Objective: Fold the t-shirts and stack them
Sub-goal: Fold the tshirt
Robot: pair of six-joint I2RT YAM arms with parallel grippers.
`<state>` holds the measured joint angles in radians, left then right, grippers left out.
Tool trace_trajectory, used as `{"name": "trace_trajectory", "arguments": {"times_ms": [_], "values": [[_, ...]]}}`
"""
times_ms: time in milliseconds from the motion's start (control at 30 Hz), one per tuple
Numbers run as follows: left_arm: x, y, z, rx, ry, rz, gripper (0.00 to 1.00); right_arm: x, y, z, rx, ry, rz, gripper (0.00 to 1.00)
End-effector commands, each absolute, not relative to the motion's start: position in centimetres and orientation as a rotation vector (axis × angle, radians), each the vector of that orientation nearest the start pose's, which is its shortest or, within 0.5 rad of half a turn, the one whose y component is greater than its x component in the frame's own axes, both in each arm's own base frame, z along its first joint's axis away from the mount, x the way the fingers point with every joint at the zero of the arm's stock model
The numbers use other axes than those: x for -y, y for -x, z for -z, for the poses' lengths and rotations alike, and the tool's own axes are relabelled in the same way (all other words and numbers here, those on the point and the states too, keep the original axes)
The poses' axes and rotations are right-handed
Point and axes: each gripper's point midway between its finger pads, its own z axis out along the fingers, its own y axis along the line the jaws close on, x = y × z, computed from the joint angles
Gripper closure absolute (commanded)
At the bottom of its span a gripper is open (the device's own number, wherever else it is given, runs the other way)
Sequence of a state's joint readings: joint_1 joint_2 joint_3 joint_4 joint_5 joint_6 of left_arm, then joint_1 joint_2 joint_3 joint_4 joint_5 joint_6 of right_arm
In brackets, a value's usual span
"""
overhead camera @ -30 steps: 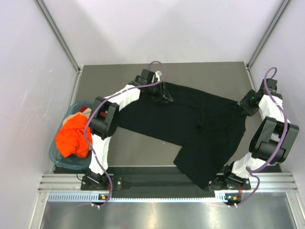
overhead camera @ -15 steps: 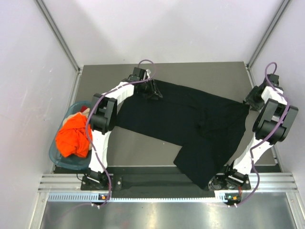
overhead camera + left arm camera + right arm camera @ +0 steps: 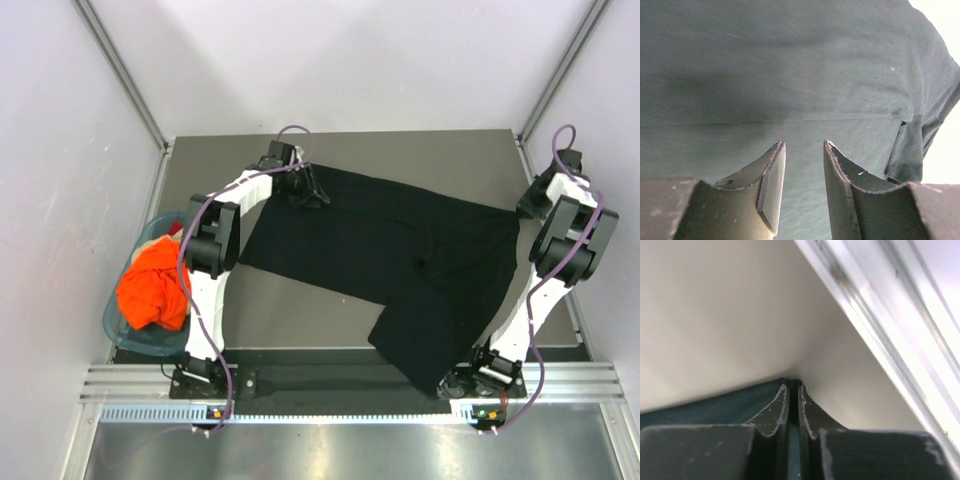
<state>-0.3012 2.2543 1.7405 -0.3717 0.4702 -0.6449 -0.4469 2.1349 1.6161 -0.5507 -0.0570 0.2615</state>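
The black t-shirt [image 3: 400,250] lies spread across the table, one part hanging toward the near edge. My left gripper [image 3: 308,188] is at its far left corner; in the left wrist view the gripper [image 3: 802,144] stands open, tips down over the flat black t-shirt [image 3: 790,65]. My right gripper [image 3: 527,208] is at the shirt's right edge. The right wrist view shows the gripper [image 3: 794,386] shut on a thin edge of the black t-shirt [image 3: 705,407]. The orange t-shirt [image 3: 152,285] lies bunched in the teal basket [image 3: 125,335] at the left.
The grey table [image 3: 420,155] ends at white walls on three sides. A metal frame post [image 3: 880,305] runs close beside the right gripper. An aluminium rail [image 3: 330,385] with both arm bases crosses the near edge. The basket overhangs the table's left side.
The left gripper slid left and away, the shirt's corner staying in place. The right arm swung out to the far right edge and its jaws closed on the shirt's edge.
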Motion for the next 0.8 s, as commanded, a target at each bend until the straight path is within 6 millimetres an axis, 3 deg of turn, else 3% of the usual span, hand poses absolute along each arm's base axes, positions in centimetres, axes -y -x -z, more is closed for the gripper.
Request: {"name": "trace_trajectory", "arguments": {"times_ms": [0, 33, 200, 233, 300, 367, 400, 467, 500, 567, 600, 633, 700, 733, 767], "values": [[24.1, -50.6, -7.7, -2.507, 0.248, 0.952, 0.59, 21.1, -47.9, -3.5, -2.399, -0.891, 0.050, 1.00], [23.8, -50.6, -7.7, -2.506, 0.257, 0.948, 0.59, 21.7, -49.1, -4.7, -2.367, -0.879, 0.061, 1.00], [23.5, -50.6, -8.3, -2.497, 0.265, 0.954, 0.59, 23.9, -52.7, -6.1, -2.320, -0.852, 0.193, 0.99], [23.7, -50.6, -8.3, -2.497, 0.263, 0.963, 0.59, 23.9, -52.9, -6.2, -2.333, -0.848, 0.198, 0.84], [23.7, -50.6, -8.6, -2.493, 0.261, 0.964, 0.59, 23.5, -52.4, -6.4, -2.389, -0.838, 0.225, 0.65], [23.6, -50.4, -9.0, -2.485, 0.258, 0.961, 0.59, 22.5, -52.4, -8.7, -2.396, -0.790, 0.269, 0.46], [23.6, -50.4, -9.3, -2.479, 0.253, 0.962, 0.59, 22.3, -51.8, -11.1, -2.369, -0.783, 0.314, 0.43], [23.4, -50.1, -10.0, -2.469, 0.244, 0.947, 0.59, 20.4, -51.1, -13.3, -2.363, -0.753, 0.315, 0.41], [23.2, -49.9, -10.1, -2.468, 0.243, 0.941, 0.59, 19.3, -49.4, -15.4, -2.345, -0.763, 0.327, 0.40], [23.0, -49.2, -10.4, -2.470, 0.242, 0.933, 0.59, 15.9, -48.5, -16.8, -2.357, -0.707, 0.311, 0.39], [23.0, -49.0, -10.5, -2.471, 0.245, 0.938, 0.59, 14.1, -47.1, -17.7, -2.381, -0.676, 0.301, 0.39], [23.0, -48.6, -10.8, -2.472, 0.245, 0.946, 0.59, 11.0, -47.0, -17.9, -2.407, -0.603, 0.265, 0.40], [23.1, -48.0, -11.2, -2.483, 0.236, 0.965, 0.59, 7.2, -45.7, -18.5, -2.448, -0.515, 0.213, 0.43], [23.0, -47.7, -11.7, -2.480, 0.231, 0.964, 0.59, 4.1, -45.2, -18.4, -2.482, -0.440, 0.177, 0.47], [22.9, -47.4, -11.9, -2.479, 0.220, 0.963, 0.59, 2.7, -44.7, -18.3, -2.496, -0.418, 0.149, 0.50]]}}
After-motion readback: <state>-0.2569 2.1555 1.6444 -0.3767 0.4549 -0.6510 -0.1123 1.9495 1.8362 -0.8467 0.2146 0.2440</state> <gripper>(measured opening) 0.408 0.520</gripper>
